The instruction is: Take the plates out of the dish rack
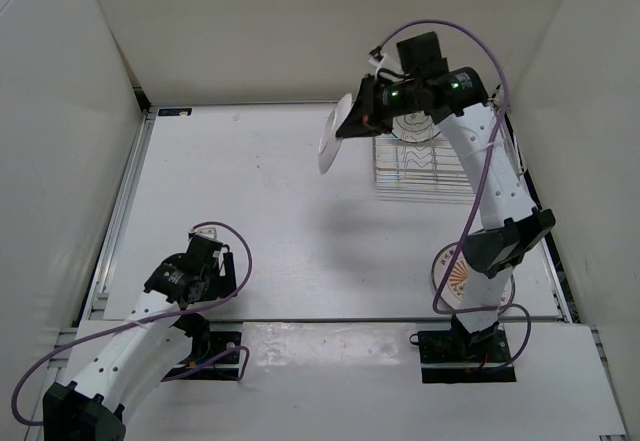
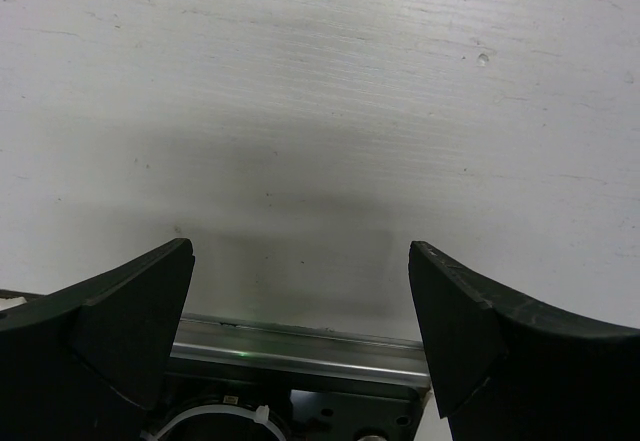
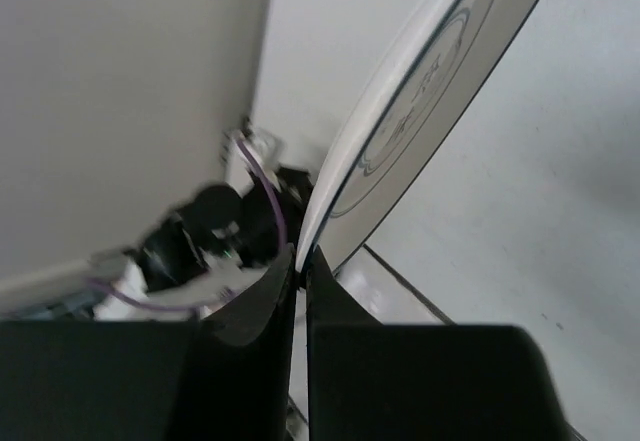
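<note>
White walls box in a pale worktop (image 1: pixel 260 211). From above, three plates show. One ringed plate (image 1: pixel 418 127) stands in the single wire rack (image 1: pixel 420 173) at the far right. A second plate (image 1: pixel 335 139) hangs tilted in the air just left of the rack. An orange-rimmed plate (image 1: pixel 452 279) lies flat on the worktop, partly hidden by the right arm (image 1: pixel 490 191).

Left wrist: the left end effector (image 2: pixel 300 261) is spread wide above bare worktop.

Right wrist: the right end effector (image 3: pixel 300 258) pinches the rim of the second plate, whose thin dark rings show.
</note>
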Tool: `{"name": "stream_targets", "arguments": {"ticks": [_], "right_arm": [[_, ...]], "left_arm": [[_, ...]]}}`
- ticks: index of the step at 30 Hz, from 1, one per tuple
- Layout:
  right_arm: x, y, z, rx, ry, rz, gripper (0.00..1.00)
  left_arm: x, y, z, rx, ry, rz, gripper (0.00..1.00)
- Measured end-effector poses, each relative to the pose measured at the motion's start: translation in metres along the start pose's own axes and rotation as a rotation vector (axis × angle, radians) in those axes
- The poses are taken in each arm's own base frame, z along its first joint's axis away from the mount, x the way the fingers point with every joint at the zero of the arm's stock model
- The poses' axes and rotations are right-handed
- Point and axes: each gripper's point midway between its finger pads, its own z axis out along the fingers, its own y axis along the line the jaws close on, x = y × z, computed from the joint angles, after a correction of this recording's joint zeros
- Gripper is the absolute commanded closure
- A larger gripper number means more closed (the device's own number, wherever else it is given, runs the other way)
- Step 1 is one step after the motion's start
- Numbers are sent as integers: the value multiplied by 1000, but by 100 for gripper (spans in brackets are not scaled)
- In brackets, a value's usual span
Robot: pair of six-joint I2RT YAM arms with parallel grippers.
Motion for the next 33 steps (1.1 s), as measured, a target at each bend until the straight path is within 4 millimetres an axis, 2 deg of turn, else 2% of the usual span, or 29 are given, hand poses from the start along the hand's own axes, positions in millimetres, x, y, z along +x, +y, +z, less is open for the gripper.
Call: {"name": "stream_targets", "arguments": {"ticks": [3, 6, 9, 16, 23, 33], "right_arm": [[45, 0, 11, 57, 127, -119, 100], [86, -13, 23, 133, 252, -202, 100], [112, -30, 32, 216, 340, -255, 100], [147, -59, 50, 368, 442, -411, 100], [182, -96, 62, 533, 550, -488, 100], [191, -147, 71, 733, 606, -506, 100]], "left_arm": [[1, -2, 0, 8, 7, 7, 0], [2, -3, 0, 12, 12, 17, 0], [3, -4, 0, 13, 18, 26, 0], [5, -4, 1, 12, 29, 37, 0], [8, -4, 3, 6, 56, 47, 0], [7, -7, 4, 22, 49, 50, 0]]}}
